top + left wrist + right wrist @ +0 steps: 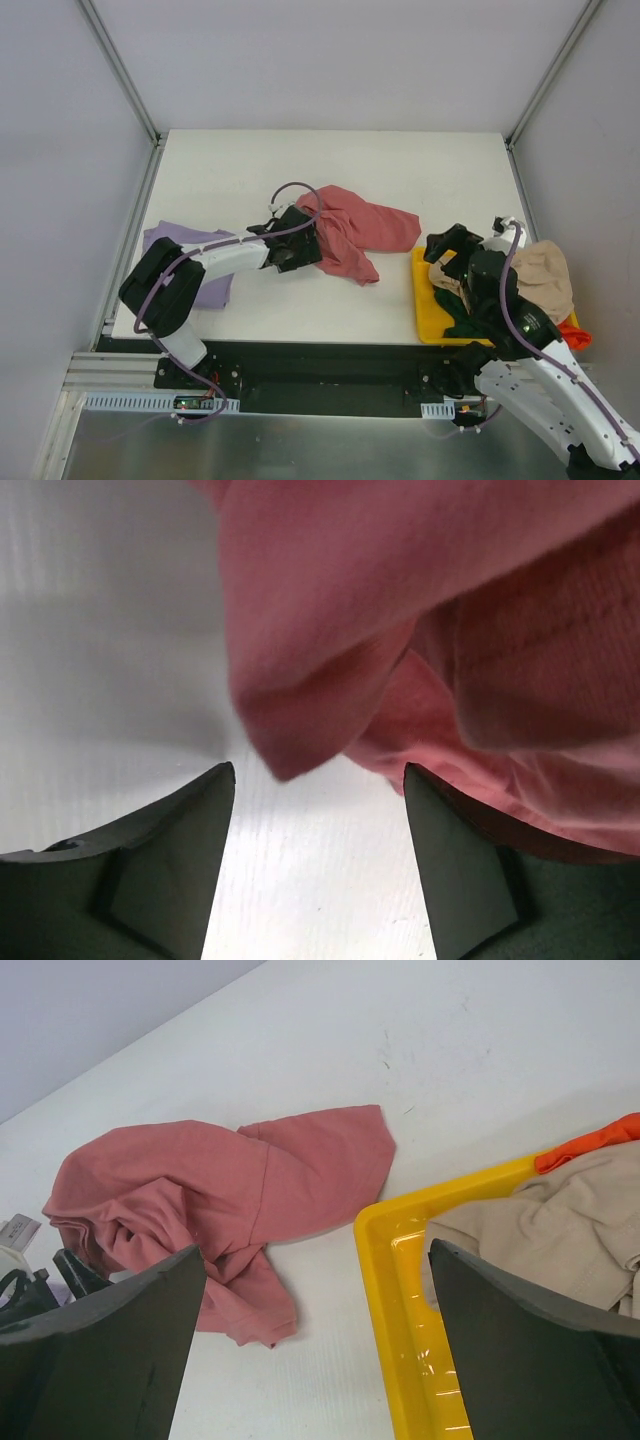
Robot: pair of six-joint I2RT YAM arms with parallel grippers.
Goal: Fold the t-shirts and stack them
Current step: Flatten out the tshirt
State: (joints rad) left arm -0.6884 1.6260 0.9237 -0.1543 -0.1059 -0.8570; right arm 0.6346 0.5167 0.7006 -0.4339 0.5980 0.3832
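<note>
The crumpled pink-red t-shirt sprawls rightward from the left hand, whose open fingers flank its nearest fold.

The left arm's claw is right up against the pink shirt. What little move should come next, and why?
Probably nudge the left gripper forward and close it on the pink t-shirt. Its jaws stand open and empty, a fold of the shirt hangs just ahead between them, and the shirt lies crumpled on the table, not yet folded.
</note>
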